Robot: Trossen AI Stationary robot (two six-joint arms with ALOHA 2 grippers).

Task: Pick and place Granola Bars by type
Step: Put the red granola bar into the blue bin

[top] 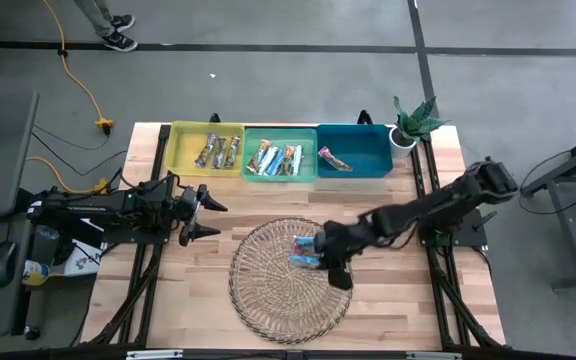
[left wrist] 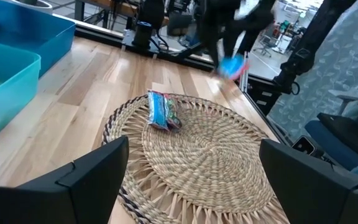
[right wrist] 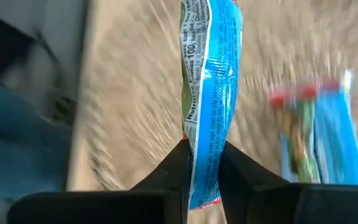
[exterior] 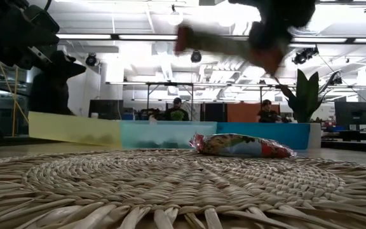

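Woven straw fills the foreground of the low view: the round wicker tray (exterior: pixel 170 184) lies on the wooden table (top: pixel 388 300), and one teal-pink bar (exterior: pixel 240 145) rests on it, its shiny wrapper crumpled and printed in red and green. Beyond the tray, at about twelve o'clock from it in the high view, three bins stand side by side: a yellow bin (top: pixel 206 148) holding brown-silver bars, a green bin (top: pixel 279 153) holding several light blue-white bars, and a blue bin (top: pixel 353 150) with a single pink-ended bar. A potted plant (top: pixel 412 121) stands just beside the blue bin at three o'clock. Nothing lies between the tray and the bins. The right gripper (right wrist: pixel 204 155) hangs above the tray's three o'clock side, its fingers pinched on the lower end of a held bar (right wrist: pixel 210 87), bright blue with small white print, sticking out nearly level from the jaws. The left gripper (top: pixel 200 212) waits at nine o'clock of the tray, fingers spread wide.
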